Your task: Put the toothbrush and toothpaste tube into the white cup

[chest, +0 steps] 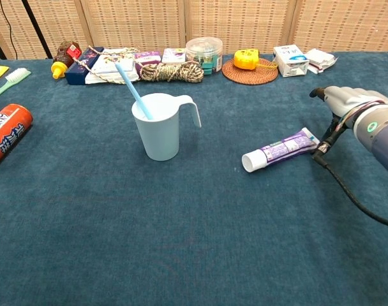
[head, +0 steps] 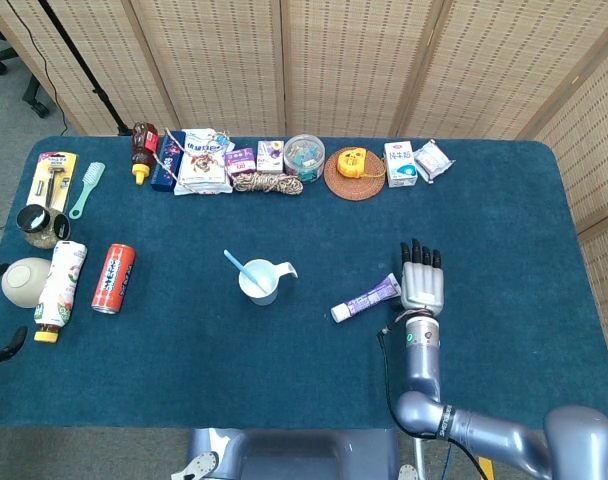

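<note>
The white cup [head: 261, 287] [chest: 158, 135] stands upright mid-table, its handle toward my right side. A light blue toothbrush [head: 235, 264] [chest: 130, 85] leans inside it, sticking out up and to the left. The purple-and-white toothpaste tube [head: 365, 298] [chest: 280, 148] lies flat to the right of the cup, cap toward the cup. My right hand [head: 422, 283] [chest: 344, 102] rests palm down at the tube's crimped end, fingers stretched out, thumb [chest: 323, 146] touching that end. It holds nothing. My left hand shows at the far left edge.
Along the far edge runs a row of small items: a sauce bottle [head: 142, 150], boxes, a rope coil [head: 267, 183], a round tin, a yellow tape measure on a coaster [head: 354, 172]. At the left lie an orange can [head: 113, 278] [chest: 5, 134], a bottle [head: 60, 290] and a bowl [head: 24, 281].
</note>
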Robot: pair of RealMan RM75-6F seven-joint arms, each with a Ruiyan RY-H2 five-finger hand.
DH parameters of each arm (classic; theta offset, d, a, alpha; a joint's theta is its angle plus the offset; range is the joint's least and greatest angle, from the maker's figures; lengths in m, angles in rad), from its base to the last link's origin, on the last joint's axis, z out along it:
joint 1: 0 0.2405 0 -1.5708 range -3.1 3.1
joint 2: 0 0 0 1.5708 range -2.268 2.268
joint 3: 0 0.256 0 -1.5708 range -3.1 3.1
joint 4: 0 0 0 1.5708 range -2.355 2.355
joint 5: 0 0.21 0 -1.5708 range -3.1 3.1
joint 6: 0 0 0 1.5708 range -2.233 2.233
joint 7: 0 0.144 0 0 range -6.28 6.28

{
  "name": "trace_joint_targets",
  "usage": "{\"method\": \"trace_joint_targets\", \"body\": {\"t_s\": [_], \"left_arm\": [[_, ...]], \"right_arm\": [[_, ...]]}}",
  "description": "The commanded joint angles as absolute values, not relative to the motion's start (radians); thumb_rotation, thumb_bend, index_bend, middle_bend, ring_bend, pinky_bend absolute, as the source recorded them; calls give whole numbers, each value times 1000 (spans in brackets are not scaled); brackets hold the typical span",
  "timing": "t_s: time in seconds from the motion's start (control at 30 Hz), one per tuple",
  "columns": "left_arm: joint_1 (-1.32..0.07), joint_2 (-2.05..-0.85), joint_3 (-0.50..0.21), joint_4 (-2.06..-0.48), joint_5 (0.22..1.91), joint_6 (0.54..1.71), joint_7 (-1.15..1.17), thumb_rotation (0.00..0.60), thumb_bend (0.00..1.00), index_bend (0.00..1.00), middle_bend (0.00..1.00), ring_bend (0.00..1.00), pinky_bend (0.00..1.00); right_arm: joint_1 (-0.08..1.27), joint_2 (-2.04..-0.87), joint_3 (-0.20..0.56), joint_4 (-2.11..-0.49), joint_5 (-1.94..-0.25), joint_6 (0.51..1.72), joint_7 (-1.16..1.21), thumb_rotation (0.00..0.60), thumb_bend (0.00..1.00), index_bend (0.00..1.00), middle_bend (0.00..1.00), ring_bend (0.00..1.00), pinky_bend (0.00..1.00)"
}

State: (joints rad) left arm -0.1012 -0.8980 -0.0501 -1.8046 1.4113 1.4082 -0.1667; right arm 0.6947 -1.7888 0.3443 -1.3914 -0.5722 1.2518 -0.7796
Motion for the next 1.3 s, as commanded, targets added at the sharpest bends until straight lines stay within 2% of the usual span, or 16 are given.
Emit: {"method": "trace_joint_targets", "body": {"t_s": [0.03,0.27,0.4,0.5,0.63,0.77,1.1,1.3], "left_arm": [[-103,-899,-49,-1809,1413,1405,-159,600,348,0,0,0,0],[-105,-899,-48,-1816,1410,1397,-146,600,348,0,0,0,0],[-105,-901,-48,-1817,1409,1397,-140,600,348,0,0,0,0],[-105,-903,-47,-1820,1412,1398,-134,600,348,0,0,0,0],[-104,-906,-45,-1821,1417,1399,-126,600,348,0,0,0,0],[-106,-907,-45,-1821,1415,1394,-119,600,348,0,0,0,0],[-107,-911,-46,-1827,1412,1393,-104,600,348,0,0,0,0],[-109,-914,-45,-1828,1412,1390,-94,600,348,0,0,0,0]], "right_arm": [[688,-1708,338,-1441,-533,1139,-783,600,0,0,0,0,0],[691,-1598,299,-1541,-533,1058,-797,600,0,8,0,0,0],[694,-1551,275,-1568,-614,1012,-761,600,0,78,6,0,0],[695,-1537,261,-1559,-687,967,-705,600,0,145,49,0,0],[696,-1534,252,-1516,-770,870,-579,600,6,229,147,11,118],[694,-1544,247,-1456,-876,761,-402,600,74,270,202,55,181],[705,-1557,223,-1447,-1014,751,-274,600,154,302,220,72,233],[744,-1583,218,-1426,-1015,716,-246,600,277,322,232,86,275]]}}
